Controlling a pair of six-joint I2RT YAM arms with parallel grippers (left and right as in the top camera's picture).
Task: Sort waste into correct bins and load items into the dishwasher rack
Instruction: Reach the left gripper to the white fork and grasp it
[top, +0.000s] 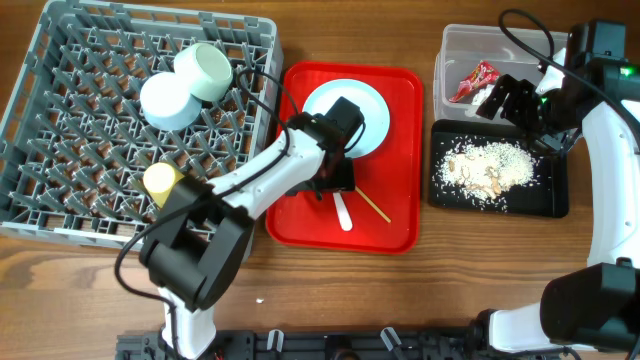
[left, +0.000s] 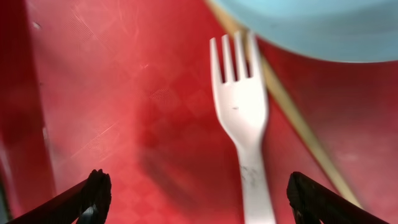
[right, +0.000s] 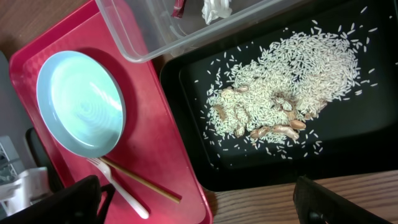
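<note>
1. At the bench's far left corner, the dishwasher rack held one mint bowl touching the other bowl. A yellow cup sat nearer the rack's front edge.
2. Mid-bench, the red tray carried the plate, the fork and the chopsticks, which lay just beside the fork's right side.
3. My left hand hung low over that tray, spread wide and holding nothing. The fork's handle lay between the fingers, nearer the right one.
4. I judged the fork light, stiff and slick, and flat enough on the tray to skid. The best hold looked to be across the handle below the tines, clear of the chopsticks.
5. Toward the far right corner, the clear tub held the red wrapper and the napkin.
6. In front of it, by the right edge, the black tray held the food scraps: loose pale grains that would scatter easily.
7. My right hand hung above these two bins, fully open and empty.
</note>
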